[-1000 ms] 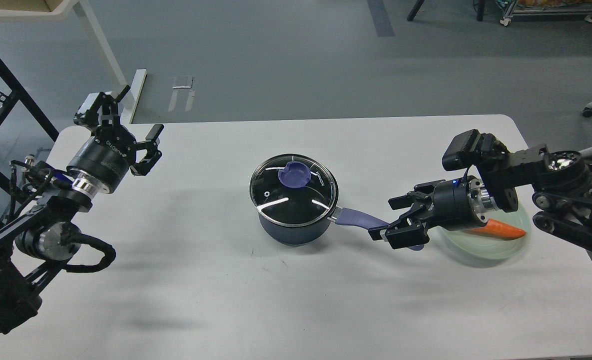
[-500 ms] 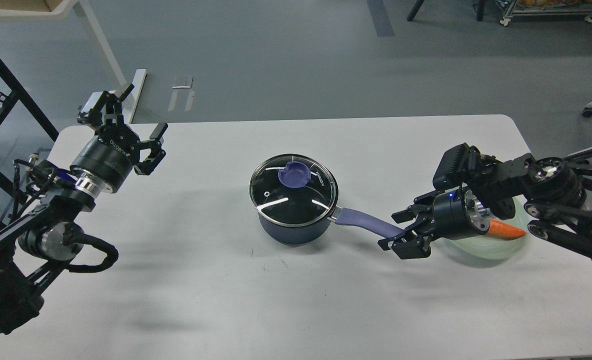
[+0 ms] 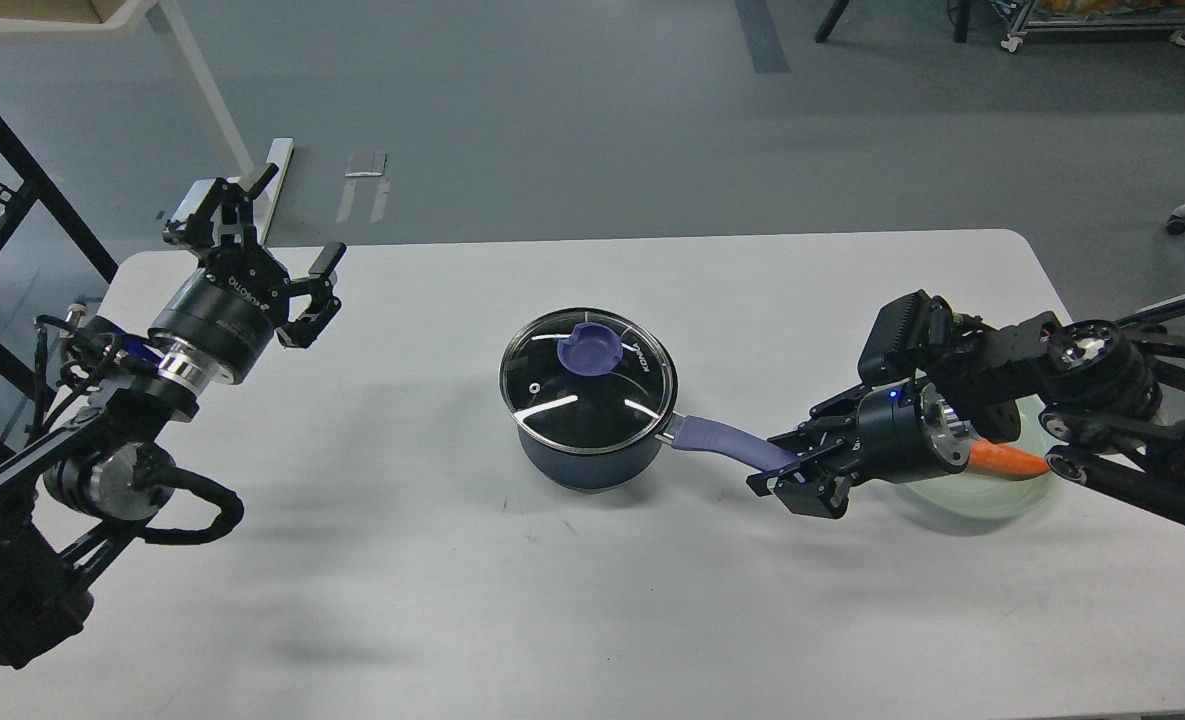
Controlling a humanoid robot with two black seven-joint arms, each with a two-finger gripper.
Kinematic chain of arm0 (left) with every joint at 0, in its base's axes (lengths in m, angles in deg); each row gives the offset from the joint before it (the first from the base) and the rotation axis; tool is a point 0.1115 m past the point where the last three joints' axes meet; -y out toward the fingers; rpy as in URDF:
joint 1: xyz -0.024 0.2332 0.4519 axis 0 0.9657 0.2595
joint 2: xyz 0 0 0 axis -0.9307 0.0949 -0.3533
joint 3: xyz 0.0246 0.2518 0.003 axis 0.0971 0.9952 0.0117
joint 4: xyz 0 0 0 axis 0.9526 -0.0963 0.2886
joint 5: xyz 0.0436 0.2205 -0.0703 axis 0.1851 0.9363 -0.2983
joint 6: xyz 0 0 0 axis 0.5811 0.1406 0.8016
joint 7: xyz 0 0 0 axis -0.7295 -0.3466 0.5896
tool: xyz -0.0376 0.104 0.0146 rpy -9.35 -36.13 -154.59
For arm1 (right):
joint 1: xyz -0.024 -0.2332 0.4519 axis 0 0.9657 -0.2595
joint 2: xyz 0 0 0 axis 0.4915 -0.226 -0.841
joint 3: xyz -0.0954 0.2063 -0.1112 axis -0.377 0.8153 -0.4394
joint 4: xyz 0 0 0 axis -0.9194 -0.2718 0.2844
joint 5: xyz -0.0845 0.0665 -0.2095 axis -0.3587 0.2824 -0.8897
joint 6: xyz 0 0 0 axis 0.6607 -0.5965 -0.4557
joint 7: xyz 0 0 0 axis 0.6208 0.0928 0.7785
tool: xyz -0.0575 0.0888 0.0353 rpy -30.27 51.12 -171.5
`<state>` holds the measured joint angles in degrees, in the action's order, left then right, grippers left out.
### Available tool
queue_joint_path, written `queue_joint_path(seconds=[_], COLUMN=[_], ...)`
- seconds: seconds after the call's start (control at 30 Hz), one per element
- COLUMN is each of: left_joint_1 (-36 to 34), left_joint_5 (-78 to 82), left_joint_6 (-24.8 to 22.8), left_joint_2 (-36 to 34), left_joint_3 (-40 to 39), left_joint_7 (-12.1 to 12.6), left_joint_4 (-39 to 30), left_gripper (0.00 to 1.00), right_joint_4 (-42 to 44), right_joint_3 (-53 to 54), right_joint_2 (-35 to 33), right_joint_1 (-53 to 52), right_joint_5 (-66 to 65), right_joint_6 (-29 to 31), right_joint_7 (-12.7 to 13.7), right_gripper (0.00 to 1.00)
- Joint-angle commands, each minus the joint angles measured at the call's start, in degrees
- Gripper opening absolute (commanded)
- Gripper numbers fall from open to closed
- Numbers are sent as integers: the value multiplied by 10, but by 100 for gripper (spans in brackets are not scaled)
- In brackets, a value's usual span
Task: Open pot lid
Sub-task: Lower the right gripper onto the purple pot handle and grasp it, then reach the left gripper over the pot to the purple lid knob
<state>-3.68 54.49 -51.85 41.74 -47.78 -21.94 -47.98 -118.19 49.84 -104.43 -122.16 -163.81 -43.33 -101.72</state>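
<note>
White table (image 3: 452, 600), you're looking at a glass lid (image 3: 586, 380) — fragile, slick — so be pinching its purple knob (image 3: 592, 348); left gripper (image 3: 287, 252) is hanging jaws apart, right gripper (image 3: 792, 478) is clamping the pot handle (image 3: 722, 442).

A dark blue pot (image 3: 588, 440) stands at the middle of the white table (image 3: 572, 590), its glass lid (image 3: 586, 379) seated flat on the rim with a purple knob (image 3: 593, 348) set toward the far side. The right gripper (image 3: 787, 471) has its fingers closed around the tip of the purple pot handle (image 3: 728, 444), which points right toward a pale green bowl (image 3: 992, 496) holding a carrot (image 3: 1007, 460) (both partly hidden by the right arm). The left gripper (image 3: 292, 235) hangs over the table's far left corner, well apart from the pot, its fingers spread wide around nothing.
</note>
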Motion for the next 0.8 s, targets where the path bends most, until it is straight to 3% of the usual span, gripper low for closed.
queue_joint_path(seconds=[0.0, 0.13, 0.3, 0.4, 0.47, 0.77], left_joint_1=[0, -2, -44, -77, -101, -179], left_joint_5=[1, 28, 230, 387, 460, 639], left_joint_6=[-1, 0, -8, -11, -15, 0], left_joint_2=[-1, 0, 1, 1, 1, 0], left_joint_3=[0, 1, 2, 5, 13, 108], left_joint_7=[0, 1, -4, -33, -37, -37], left_joint_4=[0, 0, 0, 0, -3, -24], left_gripper=[99, 99, 99, 99, 99, 99], right_joint_4=[0, 3, 5, 5, 5, 5], right_joint_3=[-6, -8, -7, -8, -8, -8], right_joint_2=[0, 0, 2, 5, 5, 5], right_joint_1=[0, -1, -2, -4, -5, -5], right_joint_5=[0, 0, 0, 0, 0, 0], right_joint_6=[0, 0, -1, 0, -1, -1], right_joint_7=[0, 0, 0, 0, 0, 0], right_gripper=[42, 37, 36, 35, 33, 30])
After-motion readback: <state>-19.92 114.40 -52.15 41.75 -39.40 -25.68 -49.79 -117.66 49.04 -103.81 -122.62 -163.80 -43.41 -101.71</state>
